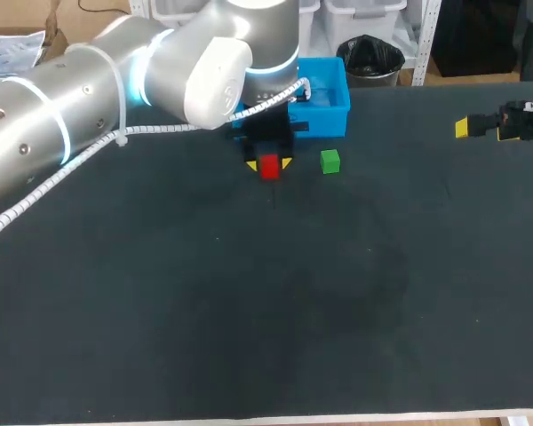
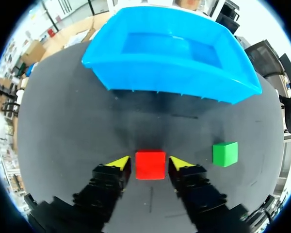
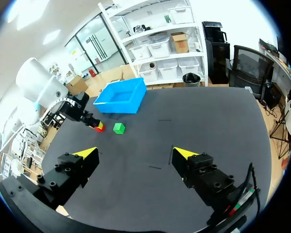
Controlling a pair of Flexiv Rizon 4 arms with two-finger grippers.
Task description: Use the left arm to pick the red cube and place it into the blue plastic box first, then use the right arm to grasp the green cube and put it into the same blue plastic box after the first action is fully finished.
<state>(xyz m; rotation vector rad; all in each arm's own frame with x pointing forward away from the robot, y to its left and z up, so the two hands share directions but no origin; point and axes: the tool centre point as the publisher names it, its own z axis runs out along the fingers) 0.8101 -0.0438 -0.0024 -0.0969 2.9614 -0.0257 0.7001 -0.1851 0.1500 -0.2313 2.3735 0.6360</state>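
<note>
Step one is in hand: left end effector [image 2: 150,163] is down at the desk [image 2: 63,126], fingers spread either side of the red cube [image 2: 150,165], narrow gaps showing, not clamped. Next move, I judge: close, lift, clear the blue box's [image 2: 169,80] near wall just beyond. Green cube [image 2: 225,154] sits beside; right end effector [image 3: 136,154] hangs released, well apart

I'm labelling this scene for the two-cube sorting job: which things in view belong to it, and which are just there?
Part of the job:
- red cube, between the fingers of the open left gripper
- green cube
- blue box
- right gripper, open, off to the side

Just there:
- black table
- white cable along the left arm
</note>
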